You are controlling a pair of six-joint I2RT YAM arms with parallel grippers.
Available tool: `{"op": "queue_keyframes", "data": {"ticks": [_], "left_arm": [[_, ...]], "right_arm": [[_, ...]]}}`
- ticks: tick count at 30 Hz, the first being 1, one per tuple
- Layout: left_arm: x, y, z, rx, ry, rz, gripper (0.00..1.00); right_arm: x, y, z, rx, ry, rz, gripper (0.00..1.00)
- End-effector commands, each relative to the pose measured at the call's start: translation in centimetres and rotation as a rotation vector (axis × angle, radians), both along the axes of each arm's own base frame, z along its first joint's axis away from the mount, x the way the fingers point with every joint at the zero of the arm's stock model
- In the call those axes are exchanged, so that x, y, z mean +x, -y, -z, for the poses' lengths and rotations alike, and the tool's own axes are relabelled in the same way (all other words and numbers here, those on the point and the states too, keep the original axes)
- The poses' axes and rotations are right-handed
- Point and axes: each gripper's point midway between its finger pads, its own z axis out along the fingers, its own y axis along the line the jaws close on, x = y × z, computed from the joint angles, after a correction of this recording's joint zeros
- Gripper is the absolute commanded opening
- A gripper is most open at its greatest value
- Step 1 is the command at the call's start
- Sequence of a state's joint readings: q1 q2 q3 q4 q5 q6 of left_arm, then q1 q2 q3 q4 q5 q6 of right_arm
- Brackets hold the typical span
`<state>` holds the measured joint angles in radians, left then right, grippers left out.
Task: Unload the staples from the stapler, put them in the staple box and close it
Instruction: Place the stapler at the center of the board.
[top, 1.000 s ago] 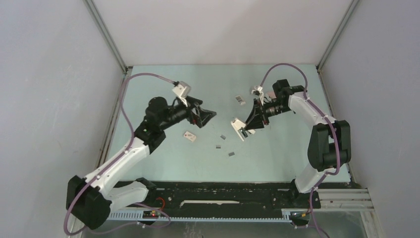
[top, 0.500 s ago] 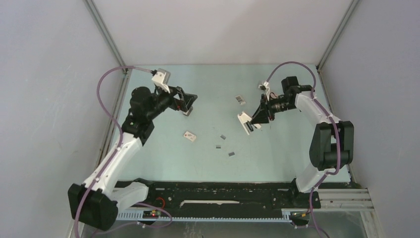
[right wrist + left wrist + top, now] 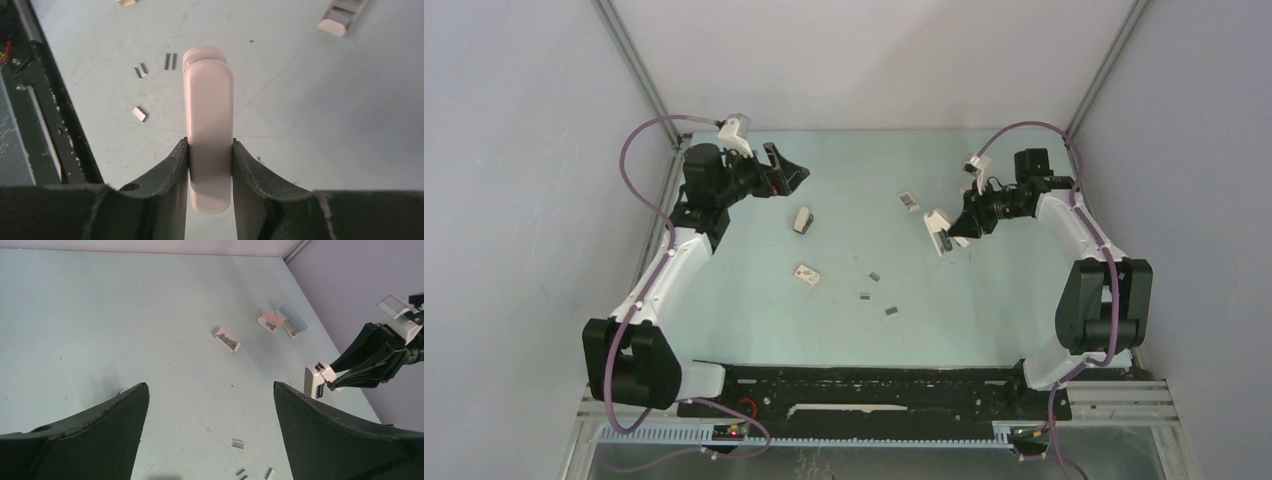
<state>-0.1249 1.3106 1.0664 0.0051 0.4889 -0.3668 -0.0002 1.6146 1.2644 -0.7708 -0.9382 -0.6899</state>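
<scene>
White plastic stapler (image 3: 209, 90), rounded at its end, grasped by the right gripper (image 3: 210, 144), one dark finger pressed against each flat side. Held right of the middle of the pale green tabletop (image 3: 724, 330), seemingly lifted off it rather than resting on it.

Left gripper (image 3: 210, 387) released, fingers spread wide with nothing between them, hovering near the far left corner of the tabletop.

Staples (image 3: 874, 275) lying loose as tiny dark-grey strips around the middle of the tabletop, a little toward the near edge, well apart from both grippers. Three separate bits countable from above, none touching another. One of them, seen from the right wrist, looking like two strips side by side.

Also scattered: small white pieces (image 3: 802, 220) with dark marks, two left of the middle and one toward the far edge. From the left wrist, a pink-topped piece (image 3: 270, 321) and a pale blue piece (image 3: 292, 321) just beside each other right of the middle, toward the far edge.

Task judged well along: strips already out on the tabletop, so at least part of the load emptied. Any remainder inside the held stapler impossible to judge, its magazine hidden in every view. Probably left: checking for a last strip, then setting the stapler down.

No brand, label or readable writing anywhere. Dark marks on the white pieces too small to make out.
</scene>
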Motion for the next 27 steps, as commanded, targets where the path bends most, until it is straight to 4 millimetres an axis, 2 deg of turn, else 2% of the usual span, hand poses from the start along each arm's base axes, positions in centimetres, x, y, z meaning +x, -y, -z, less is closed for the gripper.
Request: {"op": "queue_keyframes", "data": {"ticks": [1,15,20,23,25,27], "left_arm": [[-0.6,0.1,-3.6,-0.06,0.066,0.019,1.0],[-2.3,0.0,-5.1,-0.08,0.101,0.03,1.0],[-2.6,-0.3,-5.4,-0.079,0.112,0.023,1.0],[-2.8,-0.4,-5.8,-0.08,0.124,0.02,1.0],[-3.0,-0.7,-6.3,-0.074,0.142,0.011,1.0],[-3.2,-1.1,-6.7,-0.065,0.161,-0.003,1.0]], "right_arm": [[1.9,1.7,-1.3,-0.03,0.062,0.12,0.0],[6.2,6.4,1.3,-0.186,0.062,0.442,0.0],[7.8,7.4,2.6,-0.215,0.039,0.568,0.0],[9.0,7.2,3.5,-0.253,0.058,0.601,0.0],[9.6,5.4,4.0,-0.29,0.094,0.574,0.0],[10.4,4.8,4.3,-0.351,0.122,0.583,0.01]]}}
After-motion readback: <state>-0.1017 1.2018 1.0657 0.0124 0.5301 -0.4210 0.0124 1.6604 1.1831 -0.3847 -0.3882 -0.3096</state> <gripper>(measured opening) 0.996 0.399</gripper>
